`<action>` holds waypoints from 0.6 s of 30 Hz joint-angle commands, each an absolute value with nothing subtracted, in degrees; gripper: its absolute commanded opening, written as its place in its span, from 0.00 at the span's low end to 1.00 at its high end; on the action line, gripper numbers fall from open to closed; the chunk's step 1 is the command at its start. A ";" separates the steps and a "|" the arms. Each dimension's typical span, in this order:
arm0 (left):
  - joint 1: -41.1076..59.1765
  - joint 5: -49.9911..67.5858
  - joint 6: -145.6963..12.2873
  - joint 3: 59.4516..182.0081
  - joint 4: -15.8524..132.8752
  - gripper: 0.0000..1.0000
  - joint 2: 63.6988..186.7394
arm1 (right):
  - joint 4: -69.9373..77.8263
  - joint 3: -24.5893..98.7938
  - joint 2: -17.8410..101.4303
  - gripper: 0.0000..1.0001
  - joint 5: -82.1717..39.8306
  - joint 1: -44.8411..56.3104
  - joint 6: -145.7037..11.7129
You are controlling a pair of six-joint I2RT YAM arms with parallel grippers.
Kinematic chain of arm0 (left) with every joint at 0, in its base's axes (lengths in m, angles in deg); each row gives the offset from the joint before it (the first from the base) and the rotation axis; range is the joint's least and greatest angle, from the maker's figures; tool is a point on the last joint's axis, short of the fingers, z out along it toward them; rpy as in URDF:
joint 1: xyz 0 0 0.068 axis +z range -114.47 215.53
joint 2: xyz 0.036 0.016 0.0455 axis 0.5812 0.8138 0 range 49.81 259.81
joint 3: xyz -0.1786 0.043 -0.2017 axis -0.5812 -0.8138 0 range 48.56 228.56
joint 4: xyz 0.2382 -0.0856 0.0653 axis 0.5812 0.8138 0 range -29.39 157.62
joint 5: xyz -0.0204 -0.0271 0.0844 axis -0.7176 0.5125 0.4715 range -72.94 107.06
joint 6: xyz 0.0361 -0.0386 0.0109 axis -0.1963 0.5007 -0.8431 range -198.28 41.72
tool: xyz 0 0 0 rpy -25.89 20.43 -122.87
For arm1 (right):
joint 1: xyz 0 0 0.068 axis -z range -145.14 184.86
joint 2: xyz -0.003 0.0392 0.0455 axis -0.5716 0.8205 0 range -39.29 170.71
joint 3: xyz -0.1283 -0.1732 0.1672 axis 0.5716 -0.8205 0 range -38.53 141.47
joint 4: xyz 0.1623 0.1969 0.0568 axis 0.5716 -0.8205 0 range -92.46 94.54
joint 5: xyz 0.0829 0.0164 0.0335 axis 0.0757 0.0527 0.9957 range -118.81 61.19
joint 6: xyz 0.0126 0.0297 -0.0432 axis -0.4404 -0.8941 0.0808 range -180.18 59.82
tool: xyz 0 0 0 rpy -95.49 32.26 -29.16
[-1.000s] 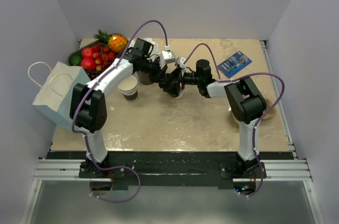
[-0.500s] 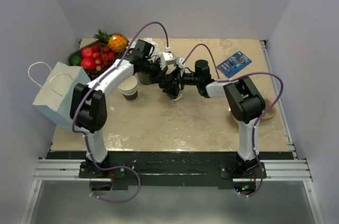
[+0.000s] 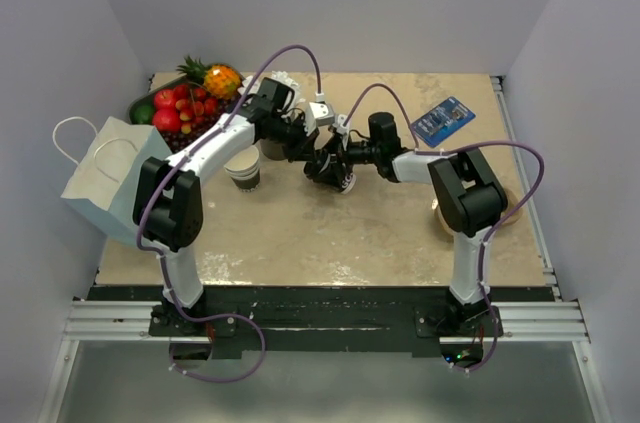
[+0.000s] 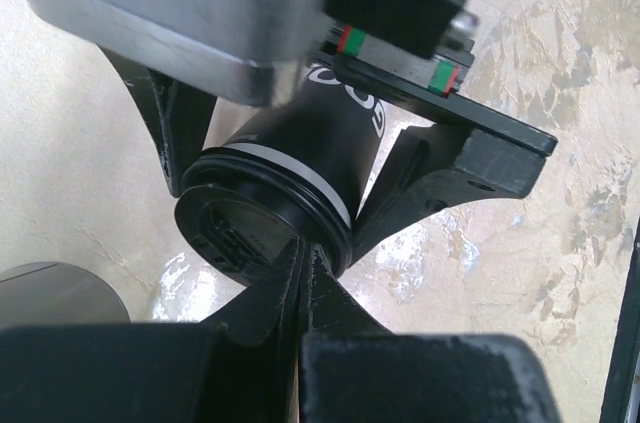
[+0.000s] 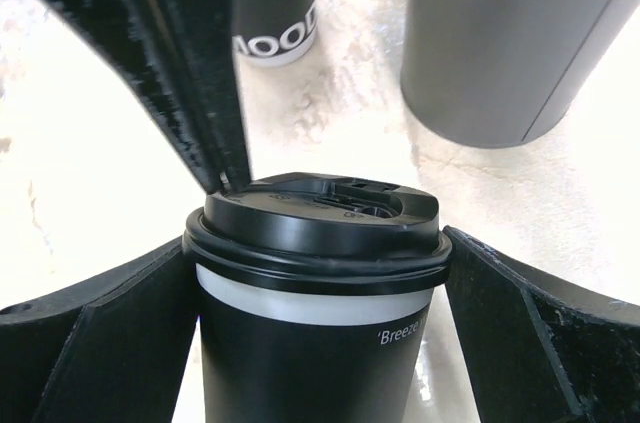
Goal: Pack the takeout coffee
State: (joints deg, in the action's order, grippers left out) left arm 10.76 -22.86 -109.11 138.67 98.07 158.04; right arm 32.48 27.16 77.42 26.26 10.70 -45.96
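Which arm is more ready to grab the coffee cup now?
Probably the right: the right gripper stands open either side of the takeout coffee, while the left gripper is shut, tips at the lid.

The takeout coffee (image 5: 318, 343) was a small dark paper cup with white lettering and a white band just under its rim, capped by a round black lid (image 5: 320, 213). It was tipped at a slant near the middle of the tabletop (image 3: 330, 233), somewhat towards the back.

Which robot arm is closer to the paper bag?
Left. The left arm has its elbow right beside the paper bag; the right arm stands across the table, away from it.
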 commanded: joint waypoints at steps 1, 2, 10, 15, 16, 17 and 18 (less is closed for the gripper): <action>10.40 -24.34 -109.31 138.82 96.74 0.00 156.25 | 26.07 29.06 73.74 0.99 28.23 10.87 -39.97; 10.40 -24.42 -109.22 138.82 96.83 0.00 156.25 | 25.90 28.97 73.74 0.99 28.32 10.95 -39.97; 10.92 -20.39 -113.69 134.88 98.93 0.26 152.04 | 17.21 32.13 74.53 0.94 26.91 11.22 -34.26; 11.89 -19.60 -123.18 127.50 98.94 0.53 146.59 | 20.17 31.26 74.01 0.81 30.59 12.71 -38.54; 11.89 -19.07 -124.15 124.70 97.72 0.54 144.58 | 21.32 30.99 73.92 0.80 31.82 12.97 -39.69; 11.89 -18.98 -125.73 123.46 96.83 0.55 143.60 | 23.33 30.73 74.00 0.79 33.14 13.32 -40.83; 11.89 -19.06 -126.35 122.31 95.69 0.56 142.72 | 24.13 30.73 74.18 0.79 35.76 13.42 -43.11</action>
